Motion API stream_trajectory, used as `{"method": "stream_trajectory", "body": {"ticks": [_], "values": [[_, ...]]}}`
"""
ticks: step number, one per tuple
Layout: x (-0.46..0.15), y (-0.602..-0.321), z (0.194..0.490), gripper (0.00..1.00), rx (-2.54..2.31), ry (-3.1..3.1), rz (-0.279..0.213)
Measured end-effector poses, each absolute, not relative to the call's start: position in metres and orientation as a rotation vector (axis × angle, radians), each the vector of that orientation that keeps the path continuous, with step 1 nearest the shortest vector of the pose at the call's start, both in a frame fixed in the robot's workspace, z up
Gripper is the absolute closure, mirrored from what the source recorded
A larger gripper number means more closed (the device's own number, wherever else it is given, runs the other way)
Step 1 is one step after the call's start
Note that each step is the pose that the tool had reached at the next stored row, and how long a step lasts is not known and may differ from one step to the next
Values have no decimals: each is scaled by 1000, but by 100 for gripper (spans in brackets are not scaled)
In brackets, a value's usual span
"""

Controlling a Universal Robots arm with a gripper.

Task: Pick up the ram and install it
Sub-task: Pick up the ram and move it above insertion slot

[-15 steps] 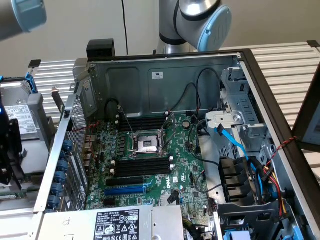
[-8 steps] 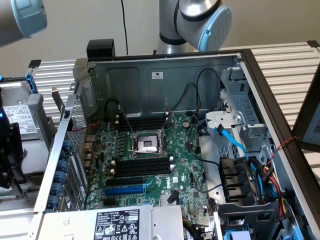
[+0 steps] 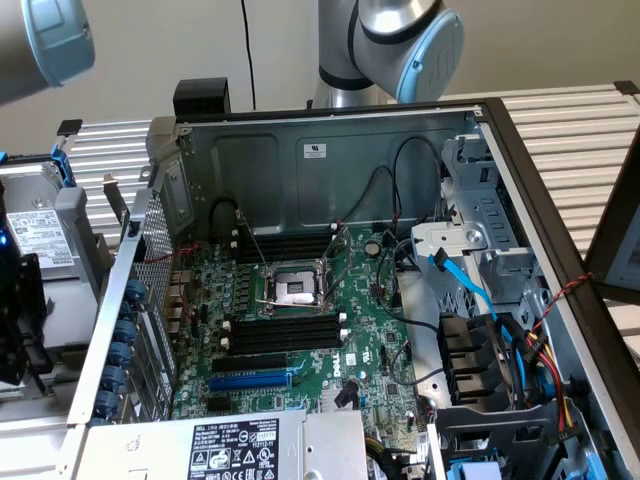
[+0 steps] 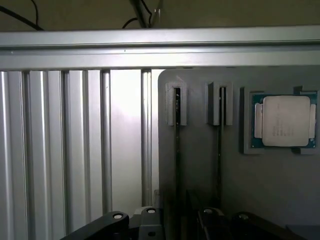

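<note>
Gripper [image 4: 179, 221] released, empty, near grey tray [image 4: 200, 170]: ram [image 4: 177, 150] edge-on in slot, processor [image 4: 286, 121] in recess.

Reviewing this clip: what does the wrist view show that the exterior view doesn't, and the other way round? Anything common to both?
Wrist view: a grey tray holding two thin boards edge-on, apparently the ram, with a processor chip seated in the same tray. Exterior view: the open computer case, its motherboard with black memory slots and a blue expansion slot, and the arm behind the case. Both: the ribbed aluminium table.
</note>
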State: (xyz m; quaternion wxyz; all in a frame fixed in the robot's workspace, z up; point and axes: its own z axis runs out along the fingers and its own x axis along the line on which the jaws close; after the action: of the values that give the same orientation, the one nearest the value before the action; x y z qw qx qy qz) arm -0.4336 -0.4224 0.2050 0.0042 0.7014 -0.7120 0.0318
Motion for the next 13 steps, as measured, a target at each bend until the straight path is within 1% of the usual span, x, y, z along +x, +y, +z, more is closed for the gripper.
{"method": "stream_trajectory", "body": {"ticks": [7,13], "values": [[-434,-422,201,68,2200,-2231,98],[-435,-422,201,68,2206,-2239,83]]}}
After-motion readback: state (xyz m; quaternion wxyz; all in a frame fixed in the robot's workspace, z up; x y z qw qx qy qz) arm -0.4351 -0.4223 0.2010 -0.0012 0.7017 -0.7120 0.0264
